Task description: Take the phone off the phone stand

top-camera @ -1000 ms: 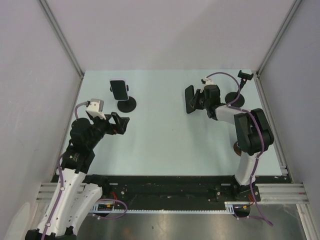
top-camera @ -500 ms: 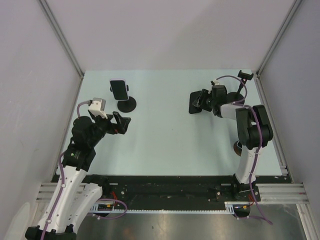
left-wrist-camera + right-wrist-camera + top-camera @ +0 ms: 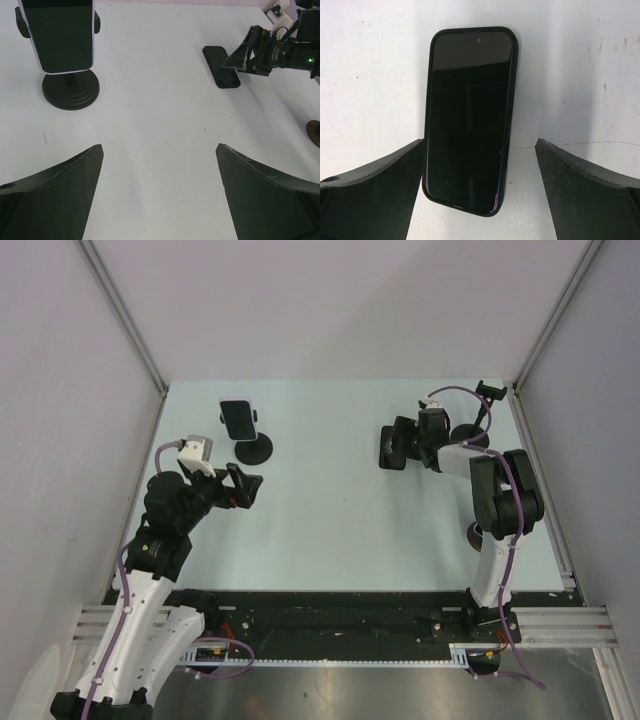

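A black phone [image 3: 470,115] lies flat on the table, screen up, off its stand. My right gripper [image 3: 480,142] is open around the phone's lower end, its left finger [image 3: 395,170] close beside the phone's edge. From above, that phone [image 3: 385,450] and right gripper [image 3: 398,443] sit at the back right. The bare phone stand [image 3: 468,435] is to the right of them. A second phone [image 3: 60,35] is still clamped upright in another stand [image 3: 70,89] at the back left. My left gripper [image 3: 159,147] hovers open and empty, short of that stand.
A small brown round thing [image 3: 472,533] lies on the table near the right arm's base. Grey walls close the table in on the left, back and right. The right arm's cable [image 3: 455,392] loops over the bare stand.
My right gripper lowered the black phone onto the table, then opened and let it go. The left arm has barely moved.
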Controlling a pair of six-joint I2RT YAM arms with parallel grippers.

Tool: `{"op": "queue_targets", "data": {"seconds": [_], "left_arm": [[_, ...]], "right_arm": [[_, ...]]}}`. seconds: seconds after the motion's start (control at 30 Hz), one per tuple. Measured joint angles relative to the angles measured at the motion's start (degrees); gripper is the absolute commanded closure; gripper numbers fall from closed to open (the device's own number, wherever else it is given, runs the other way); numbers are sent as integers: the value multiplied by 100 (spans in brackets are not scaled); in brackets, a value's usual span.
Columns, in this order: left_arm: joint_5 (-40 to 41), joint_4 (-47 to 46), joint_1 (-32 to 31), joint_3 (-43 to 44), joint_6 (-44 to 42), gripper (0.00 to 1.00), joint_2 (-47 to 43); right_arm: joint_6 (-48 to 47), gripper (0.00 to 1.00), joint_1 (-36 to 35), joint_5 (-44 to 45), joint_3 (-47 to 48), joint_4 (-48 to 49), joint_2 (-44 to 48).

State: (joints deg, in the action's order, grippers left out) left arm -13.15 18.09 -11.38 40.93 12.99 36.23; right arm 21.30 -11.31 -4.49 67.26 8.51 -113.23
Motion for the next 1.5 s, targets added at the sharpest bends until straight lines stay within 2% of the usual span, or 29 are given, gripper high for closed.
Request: {"op": "queue_targets", "data": {"seconds": [0.33, 0.57, 0.7, 0.9, 1.03, 1.17, 1.27, 1.3, 1.37, 1.4, 1.5], "left_arm": [[-66, 0, 11, 0, 0, 0, 33], [-76, 0, 15, 0, 0, 0, 76], [-81, 0, 17, 0, 0, 0, 79], [-87, 0, 17, 0, 0, 0, 79], [-107, 0, 17, 0, 0, 0, 81], [-109, 0, 17, 0, 0, 0, 79], [-116, 0, 17, 0, 0, 0, 79], [-120, 0, 17, 0, 0, 0, 79], [-122, 0, 17, 0, 0, 0, 79], [-125, 0, 17, 0, 0, 0, 79], [-127, 0, 17, 0, 0, 0, 79]], "right_arm": [[-431, 0, -590, 866, 461, -501, -81], [-640, 2, -870, 1504, 962, -876, -520], [-835, 12, -1001, 1923, 1067, -1104, -614], [-1088, 35, -1058, 1982, 1104, -1198, -614], [-1287, 38, -1043, 1775, 1121, -1211, -614], [-1370, 37, -994, 1565, 1134, -1228, -612], [-1390, 21, -905, 1355, 1152, -1279, -601], [-1399, 11, -894, 1309, 1152, -1296, -595], [-1434, 4, -859, 1207, 1158, -1362, -579], [-1458, 0, -846, 1189, 1163, -1423, -564], [-1471, 0, -841, 1093, 1163, -1652, -468]]}}
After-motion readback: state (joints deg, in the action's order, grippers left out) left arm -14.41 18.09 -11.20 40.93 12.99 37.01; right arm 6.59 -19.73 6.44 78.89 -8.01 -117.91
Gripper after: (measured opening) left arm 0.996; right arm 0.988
